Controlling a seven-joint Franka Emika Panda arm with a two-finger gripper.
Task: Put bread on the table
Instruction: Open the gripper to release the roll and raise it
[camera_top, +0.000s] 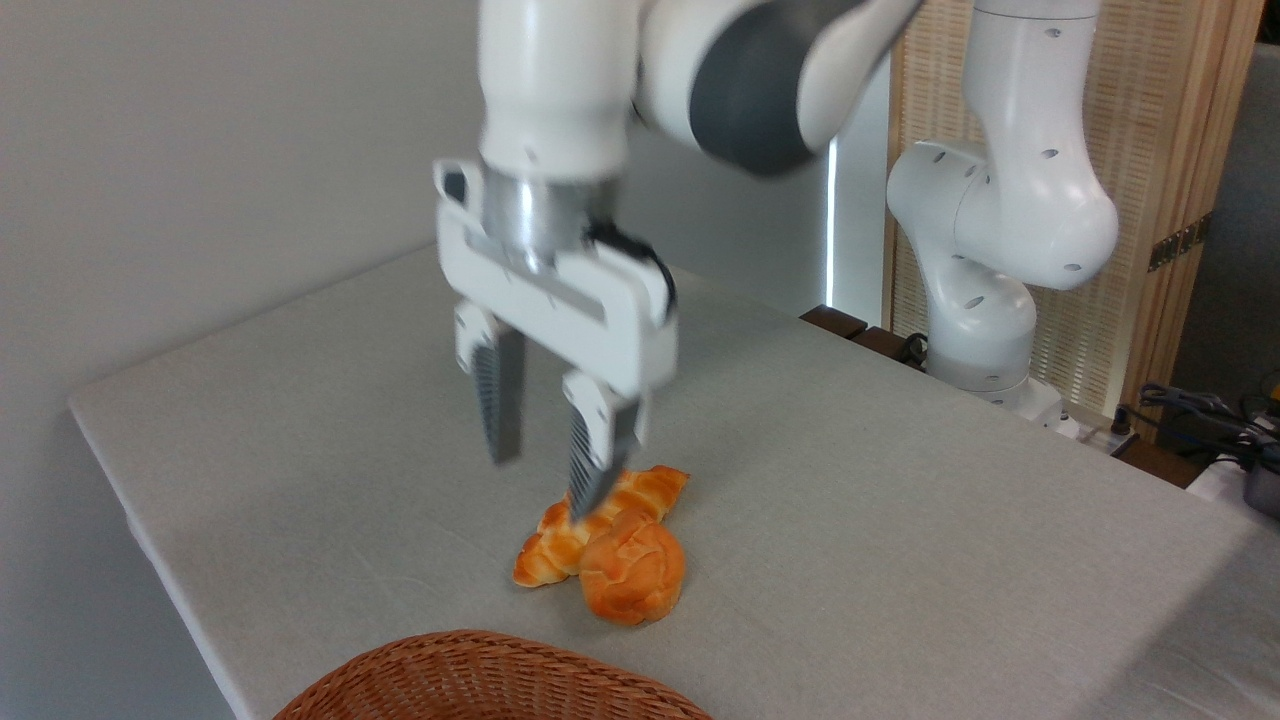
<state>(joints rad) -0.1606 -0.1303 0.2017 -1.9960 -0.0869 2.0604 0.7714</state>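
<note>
Grey-beige cloth covered the table (900, 520); your bread (633, 580) lay on it, touching the braided loaf (600, 525). Your gripper (545, 455) hung above, jaws apart, empty. Placement looked done; next, you'd retreat upward.

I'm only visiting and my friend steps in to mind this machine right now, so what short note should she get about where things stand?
Gripper: open, empty, blurred with motion, raised above the table's grey cloth.
Round bun: lying free on the cloth, touching the braided loaf behind it.
Wicker basket: only its rim shows at the front edge; its contents are out of view.
Done: the bun is on the table and released.
Left: apparently nothing but moving the arm clear; avoid nudging the two breads.
</note>
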